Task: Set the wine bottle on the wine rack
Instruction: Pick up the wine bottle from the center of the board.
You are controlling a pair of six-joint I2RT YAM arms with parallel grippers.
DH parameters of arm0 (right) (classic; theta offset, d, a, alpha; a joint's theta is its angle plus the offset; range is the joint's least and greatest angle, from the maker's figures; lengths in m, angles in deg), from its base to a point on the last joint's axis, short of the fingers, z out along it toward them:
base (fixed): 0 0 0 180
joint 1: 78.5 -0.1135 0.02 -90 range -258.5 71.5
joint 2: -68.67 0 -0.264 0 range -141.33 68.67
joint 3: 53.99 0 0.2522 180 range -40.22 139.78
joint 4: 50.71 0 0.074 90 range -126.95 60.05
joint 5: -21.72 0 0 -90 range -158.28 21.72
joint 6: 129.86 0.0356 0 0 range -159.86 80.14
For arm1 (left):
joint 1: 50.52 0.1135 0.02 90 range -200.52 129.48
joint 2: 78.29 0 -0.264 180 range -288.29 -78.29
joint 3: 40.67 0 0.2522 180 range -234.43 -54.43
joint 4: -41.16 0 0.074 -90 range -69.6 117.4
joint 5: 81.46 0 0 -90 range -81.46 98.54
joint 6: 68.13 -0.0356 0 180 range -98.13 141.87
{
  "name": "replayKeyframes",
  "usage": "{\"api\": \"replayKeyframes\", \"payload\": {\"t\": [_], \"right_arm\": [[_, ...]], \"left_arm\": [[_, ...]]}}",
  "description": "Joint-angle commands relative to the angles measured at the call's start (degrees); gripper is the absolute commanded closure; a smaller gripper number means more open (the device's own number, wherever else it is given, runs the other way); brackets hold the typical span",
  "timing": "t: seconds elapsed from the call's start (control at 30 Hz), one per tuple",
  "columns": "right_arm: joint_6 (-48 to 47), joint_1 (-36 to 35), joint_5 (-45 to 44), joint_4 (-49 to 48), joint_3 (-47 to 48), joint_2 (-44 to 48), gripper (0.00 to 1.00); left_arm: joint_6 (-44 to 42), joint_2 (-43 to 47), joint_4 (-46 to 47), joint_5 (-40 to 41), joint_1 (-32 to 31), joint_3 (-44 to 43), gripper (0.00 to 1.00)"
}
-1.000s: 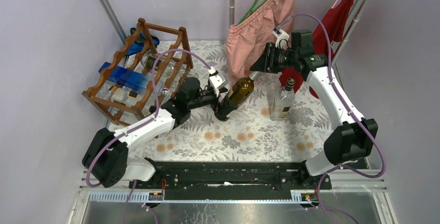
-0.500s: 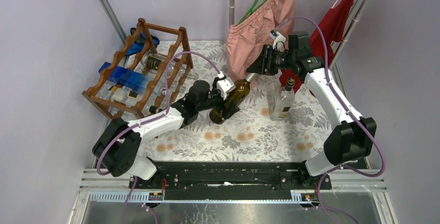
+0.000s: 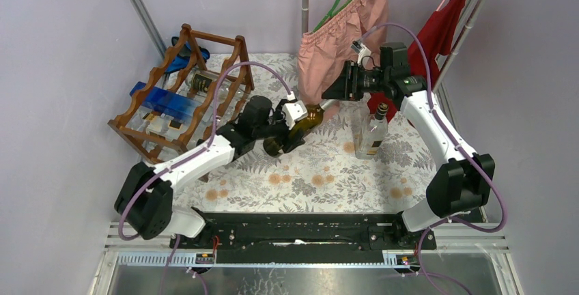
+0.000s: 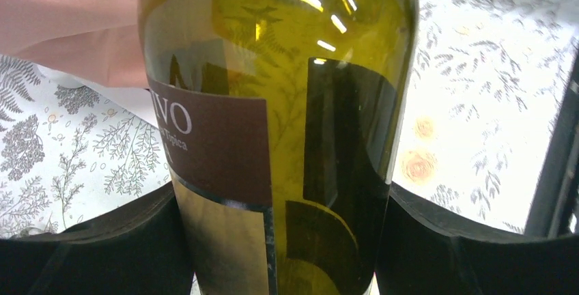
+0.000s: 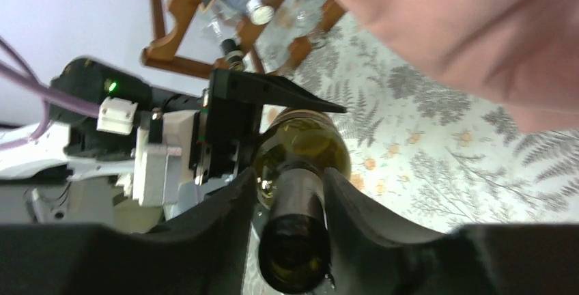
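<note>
Left gripper [image 4: 280, 206]: jaws set wide, black pads [image 4: 102, 254] seated against both sides of the smooth olive-green glass wine bottle [image 4: 273, 90] at its brown-labelled body. Right gripper [image 5: 293, 199]: clamped tight on the bottle neck, near the mouth. The bottle is held tilted between both grippers over the fern-printed tablecloth [image 3: 328, 172]. Its base points toward the reddish-brown wooden wine rack [image 3: 213, 35] with scalloped rails, near it but apart. Bare cloth extends on the bottle's near side. A pink fabric garment [image 3: 341, 29] hangs just behind the neck. A clear glass bottle [image 3: 372, 134] stands to the right.

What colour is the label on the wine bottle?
Dark brown label with pale lettering; best seen in the left wrist view.
</note>
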State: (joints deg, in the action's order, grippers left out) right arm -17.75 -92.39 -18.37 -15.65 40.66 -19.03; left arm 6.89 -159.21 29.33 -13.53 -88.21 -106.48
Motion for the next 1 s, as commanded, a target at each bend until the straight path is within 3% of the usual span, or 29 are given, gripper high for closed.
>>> {"api": "replayKeyframes", "payload": {"t": [0.0,0.1,0.17,0.33,0.53,0.73,0.97], "right_arm": [[-3.8,-1.0,14.7,-0.7,2.4,1.5,0.37],[-13.2,-1.1,15.6,5.3,5.6,1.3,0.11],[-20.1,-1.0,15.4,10.0,8.0,1.0,0.07],[-37.4,-1.2,15.0,25.7,13.8,-1.1,0.06],[-56.7,-5.2,10.7,49.4,20.6,-7.9,0.09],[-60.9,-7.8,11.5,58.7,25.2,-13.0,0.14],[-56.7,-10.8,9.6,57.6,23.0,-13.1,0.23]], "left_arm": [[-9.8,4.0,-11.0,-12.5,2.7,-5.1,1.0],[-15.2,4.6,-21.0,-18.3,4.9,-8.0,1.0],[-19.4,4.3,-27.4,-20.7,5.4,-10.2,1.0],[-26.5,2.8,-37.6,-19.7,5.5,-14.7,1.0],[-32.9,2.4,-41.5,-16.2,5.5,-18.1,1.0],[-37.1,1.1,-46.7,-14.0,5.4,-21.7,1.0],[-39.8,0.0,-49.7,-10.7,5.4,-24.3,1.0]]}}
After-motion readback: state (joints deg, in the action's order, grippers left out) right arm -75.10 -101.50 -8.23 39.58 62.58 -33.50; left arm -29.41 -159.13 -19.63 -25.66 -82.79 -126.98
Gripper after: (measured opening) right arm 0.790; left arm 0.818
